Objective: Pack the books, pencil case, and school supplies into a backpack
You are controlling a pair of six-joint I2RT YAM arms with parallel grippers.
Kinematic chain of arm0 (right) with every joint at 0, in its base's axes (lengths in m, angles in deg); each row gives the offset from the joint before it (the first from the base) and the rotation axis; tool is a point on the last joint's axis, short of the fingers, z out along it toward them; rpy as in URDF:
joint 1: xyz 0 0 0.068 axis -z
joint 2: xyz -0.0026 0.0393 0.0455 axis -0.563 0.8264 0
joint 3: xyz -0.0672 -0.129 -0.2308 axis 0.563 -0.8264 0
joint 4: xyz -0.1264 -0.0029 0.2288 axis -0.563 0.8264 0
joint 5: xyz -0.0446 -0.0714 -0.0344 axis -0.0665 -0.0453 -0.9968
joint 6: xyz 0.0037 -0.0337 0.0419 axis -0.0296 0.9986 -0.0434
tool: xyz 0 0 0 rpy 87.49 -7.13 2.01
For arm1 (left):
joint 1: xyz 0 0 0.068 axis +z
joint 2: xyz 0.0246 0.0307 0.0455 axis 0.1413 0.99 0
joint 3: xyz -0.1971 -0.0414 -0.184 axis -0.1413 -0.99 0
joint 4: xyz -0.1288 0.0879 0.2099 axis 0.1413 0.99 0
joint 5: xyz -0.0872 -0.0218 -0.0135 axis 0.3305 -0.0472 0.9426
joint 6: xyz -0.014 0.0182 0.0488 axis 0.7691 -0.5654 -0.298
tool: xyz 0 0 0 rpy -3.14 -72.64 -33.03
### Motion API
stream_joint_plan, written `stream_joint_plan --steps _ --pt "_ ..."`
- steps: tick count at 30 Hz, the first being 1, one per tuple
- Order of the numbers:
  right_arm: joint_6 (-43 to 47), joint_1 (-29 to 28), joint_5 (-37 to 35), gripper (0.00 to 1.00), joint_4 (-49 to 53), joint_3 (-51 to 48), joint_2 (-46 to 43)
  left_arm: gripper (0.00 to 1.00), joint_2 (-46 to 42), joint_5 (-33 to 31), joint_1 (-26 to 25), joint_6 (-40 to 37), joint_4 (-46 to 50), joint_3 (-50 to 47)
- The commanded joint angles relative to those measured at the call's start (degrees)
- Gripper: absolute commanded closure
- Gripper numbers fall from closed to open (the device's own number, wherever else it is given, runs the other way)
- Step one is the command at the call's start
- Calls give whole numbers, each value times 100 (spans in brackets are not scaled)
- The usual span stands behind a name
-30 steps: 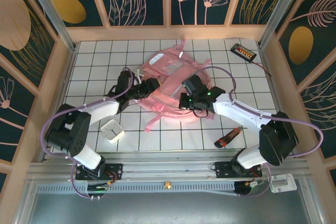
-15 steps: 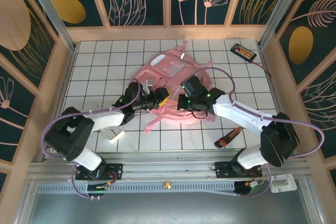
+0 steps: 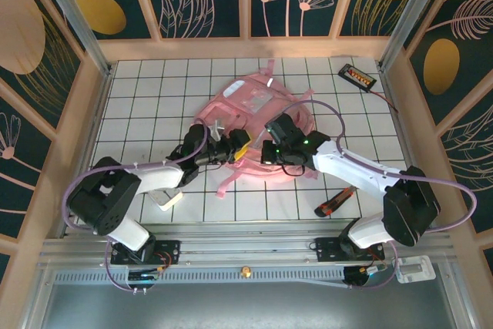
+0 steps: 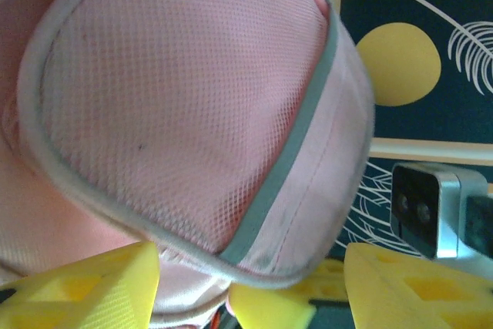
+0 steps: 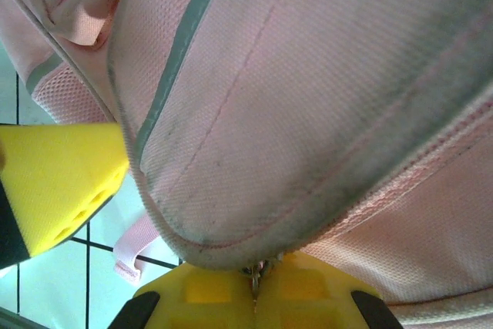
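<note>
The backpack (image 3: 254, 102) lies central on the table (image 3: 154, 82) and looks soft, light, floppy. The right gripper (image 5: 258, 289) is clamped on its seamed edge; the left gripper (image 3: 237, 142) has jaws apart at a padded mesh flap. Stitched rims should give the surest hold

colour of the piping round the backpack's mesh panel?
Grey piping, edging light-pink mesh on the backpack. Shows best in the left wrist view.
</note>
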Motion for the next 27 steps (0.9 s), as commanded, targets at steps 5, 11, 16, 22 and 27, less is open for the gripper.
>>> stream_joint_plan --steps 5,11,16,22,27 --pt "-140 -75 626 100 -418 182 -55 35 -532 -64 -51 107 131 -319" --pt "-324 -334 998 100 -768 372 133 35 -546 -54 -60 257 -93 -387" --pt "-400 -618 1025 100 -842 548 410 36 -431 -40 -77 346 -288 -394" --pt "-451 -774 992 100 -830 573 556 72 -334 -53 -78 314 -470 -513" --pt "-252 -719 486 100 -117 672 382 100 -334 -92 -43 198 -399 -543"
